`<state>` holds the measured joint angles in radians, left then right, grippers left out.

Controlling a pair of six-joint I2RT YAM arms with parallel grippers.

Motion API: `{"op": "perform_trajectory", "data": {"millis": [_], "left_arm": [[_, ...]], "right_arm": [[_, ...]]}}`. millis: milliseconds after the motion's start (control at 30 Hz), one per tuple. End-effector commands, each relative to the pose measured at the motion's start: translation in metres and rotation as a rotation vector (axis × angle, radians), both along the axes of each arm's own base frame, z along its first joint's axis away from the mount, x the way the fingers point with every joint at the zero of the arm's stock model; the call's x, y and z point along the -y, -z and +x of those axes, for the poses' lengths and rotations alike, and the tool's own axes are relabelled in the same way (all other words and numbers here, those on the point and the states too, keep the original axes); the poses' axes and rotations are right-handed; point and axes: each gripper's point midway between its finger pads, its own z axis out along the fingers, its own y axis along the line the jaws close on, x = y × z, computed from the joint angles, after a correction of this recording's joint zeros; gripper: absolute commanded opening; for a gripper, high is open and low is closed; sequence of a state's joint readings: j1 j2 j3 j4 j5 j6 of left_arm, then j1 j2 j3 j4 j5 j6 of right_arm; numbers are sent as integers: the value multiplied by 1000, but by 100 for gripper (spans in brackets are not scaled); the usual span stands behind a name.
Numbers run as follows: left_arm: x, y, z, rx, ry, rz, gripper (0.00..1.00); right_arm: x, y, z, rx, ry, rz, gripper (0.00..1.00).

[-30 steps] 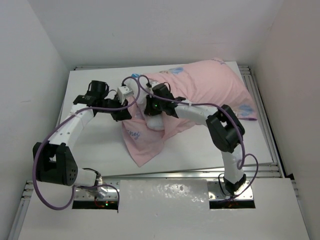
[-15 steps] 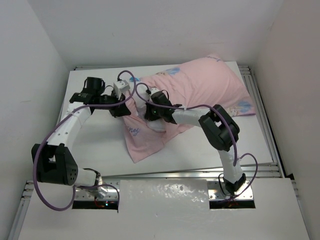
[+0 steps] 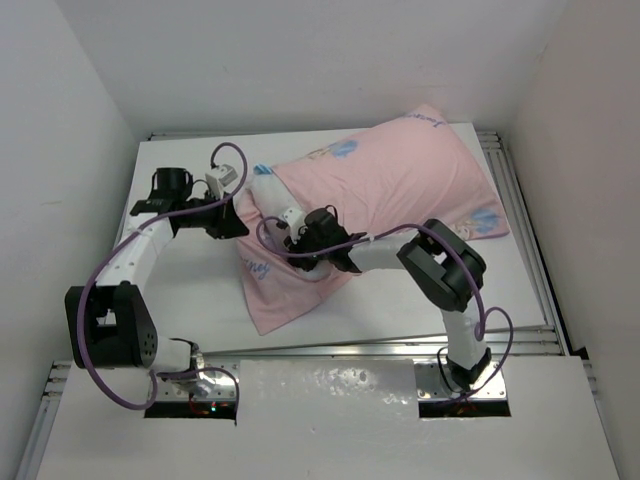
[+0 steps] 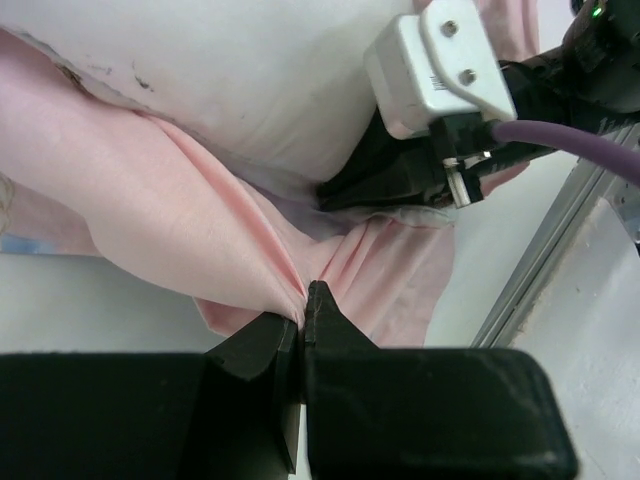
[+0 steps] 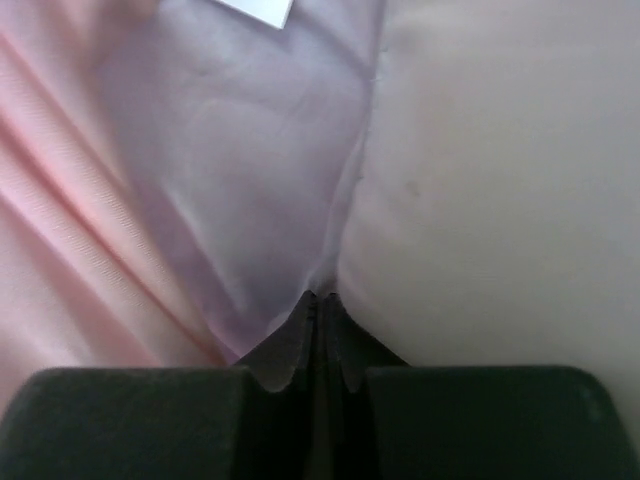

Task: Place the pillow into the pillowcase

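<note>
Mostly pillow (image 3: 262, 192) hid in pillowcase (image 3: 400, 180), L hand (image 4: 305, 300) pinching it

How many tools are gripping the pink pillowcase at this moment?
1. The left tool pinches a fold of the thin pale pink fabric pillowcase near its open end; the right tool is opening between the fabric and the plump white pillow.

pillowcase (image 3: 400, 180) hides most of the pillow (image 3: 263, 197).

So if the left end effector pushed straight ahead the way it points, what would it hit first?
The left end effector is shut on a pillowcase fold, so that comes first; just behind, probably the white pillow, though depth is unclear.
</note>
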<state>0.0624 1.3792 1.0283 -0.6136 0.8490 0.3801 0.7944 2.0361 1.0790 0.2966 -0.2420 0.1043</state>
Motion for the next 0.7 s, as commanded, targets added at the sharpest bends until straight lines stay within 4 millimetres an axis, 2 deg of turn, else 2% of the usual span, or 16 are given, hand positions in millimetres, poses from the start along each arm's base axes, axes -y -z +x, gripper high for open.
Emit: {"op": "perform_trajectory", "data": {"millis": [0,33,67,100,133,167,233,300,400,433,500,533,567,600,667], "left_arm": [[-12,-19,18,147,-11,25,0],[-12,-16,14,139,-6,29,0],[-12,-10,9,126,-2,31,0],[-11,1,2,97,5,35,0],[-12,8,-2,81,6,42,0],[-12,17,-8,54,8,45,0],[-13,24,-13,36,8,58,0],[-12,29,-18,20,14,58,0],[-9,29,-22,12,24,46,0],[-8,28,-23,14,31,40,0],[-5,27,-27,6,39,33,0],[-3,27,-29,3,48,29,0],[0,27,-32,-4,61,32,0],[1,28,-35,-6,71,35,0],[1,30,-41,-19,90,45,0]], "right_arm": [[45,45,-58,-202,-77,-188,14],[42,34,-53,-178,-60,-175,19],[35,2,-45,-129,-42,-118,23],[30,-16,-41,-102,-31,-82,32],[25,-38,-35,-68,-18,-43,35],[20,-72,-31,-33,-6,22,39],[9,-114,-27,0,-10,96,51],[5,-146,-33,-1,-15,164,52],[6,-153,-45,-17,7,180,47],[12,-138,-52,-44,24,151,39],[20,-122,-53,-88,101,133,23],[24,-108,-58,-130,155,134,5],[25,-100,-61,-154,179,136,0],[26,-83,-70,-190,185,119,0],[22,-74,-69,-210,222,126,0]]}}
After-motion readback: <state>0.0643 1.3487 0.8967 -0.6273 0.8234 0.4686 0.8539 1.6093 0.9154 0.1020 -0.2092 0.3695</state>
